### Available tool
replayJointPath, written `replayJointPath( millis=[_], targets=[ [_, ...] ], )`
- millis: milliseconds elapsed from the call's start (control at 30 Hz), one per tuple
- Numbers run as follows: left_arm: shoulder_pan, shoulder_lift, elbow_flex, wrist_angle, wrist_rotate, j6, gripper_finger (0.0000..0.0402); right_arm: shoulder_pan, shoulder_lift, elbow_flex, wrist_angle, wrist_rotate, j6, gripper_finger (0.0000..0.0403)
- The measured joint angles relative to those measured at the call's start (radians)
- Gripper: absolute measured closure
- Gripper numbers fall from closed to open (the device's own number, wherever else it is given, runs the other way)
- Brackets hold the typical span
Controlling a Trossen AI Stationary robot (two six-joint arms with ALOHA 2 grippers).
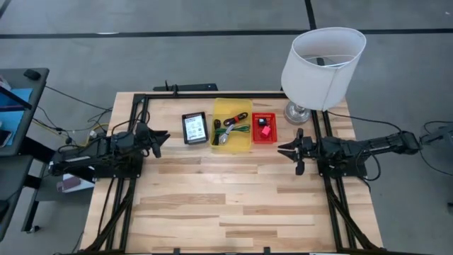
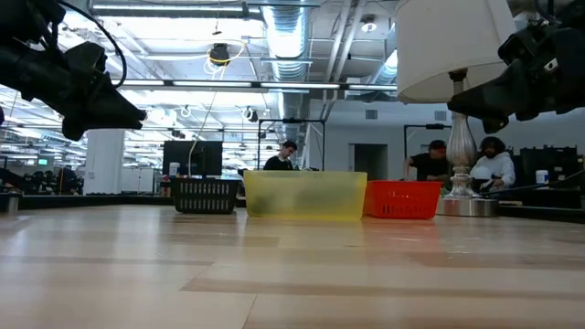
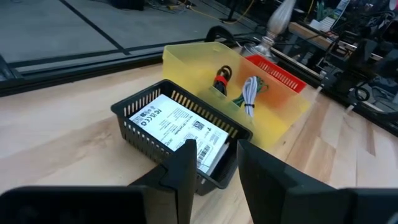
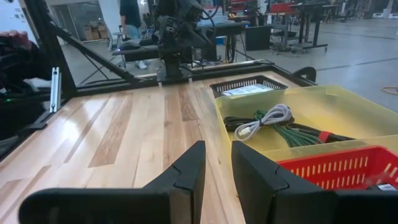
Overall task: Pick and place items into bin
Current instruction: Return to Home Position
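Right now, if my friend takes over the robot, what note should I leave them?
Left gripper: open, empty, up over the table's left side.
Right gripper: open, empty, up over the right side, near the lamp.
Things: white, green and black cables in the yellow bin; a white pack in the black basket; small red and black bits in the red bin.
Done: sorting looks finished; nothing loose shows on the table.
Left: probably just parking the arms.

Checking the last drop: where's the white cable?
High view, top middle: the white cable lies in the yellow bin, atop the green cable, between black basket and red bin.
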Motion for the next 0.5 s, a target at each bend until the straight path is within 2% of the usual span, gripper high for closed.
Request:
replayJointPath(
  millis=[500],
  targets=[
    [0.0, 0.005, 0.0, 0.0, 0.0, 0.0, 0.0295, 0.0, 0.0, 0.0, 0.0, 0.0, 0.0, 0.0329]
  ],
)
